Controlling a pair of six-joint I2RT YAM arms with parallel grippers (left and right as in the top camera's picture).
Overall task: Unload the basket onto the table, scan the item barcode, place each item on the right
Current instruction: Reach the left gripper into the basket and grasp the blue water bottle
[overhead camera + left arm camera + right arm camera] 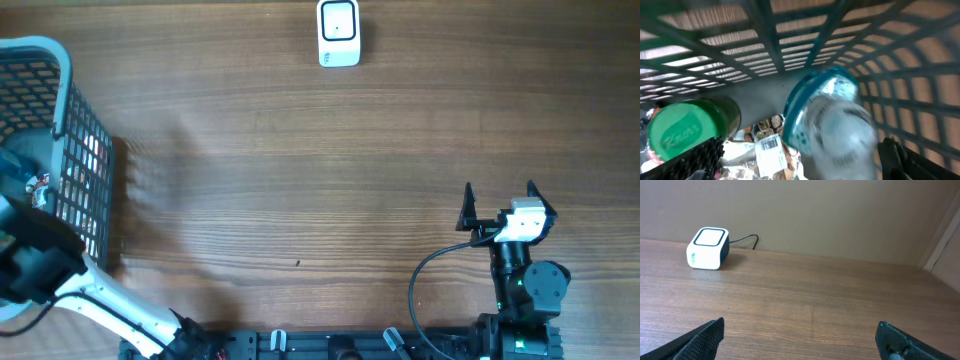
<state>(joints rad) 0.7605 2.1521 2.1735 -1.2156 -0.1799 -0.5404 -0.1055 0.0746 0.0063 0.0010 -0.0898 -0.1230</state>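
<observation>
Since nothing is held yet, the job is only starting: left gripper [805, 162] is hovering wide open over a bottle [835, 125] in the basket [62, 80] at nine o'clock; right gripper [499, 195] is idling open at four; scanner [338, 33] at twelve is waiting.

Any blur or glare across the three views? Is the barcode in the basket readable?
Left wrist: soft all over, the clear teal-rimmed container near the lens is smeared; the barcode label shows bars but is not crisp. Overhead: sharp, the basket throws a soft dark shadow onto the table. Right wrist: sharp, even light, scanner crisp, no glare.
</observation>
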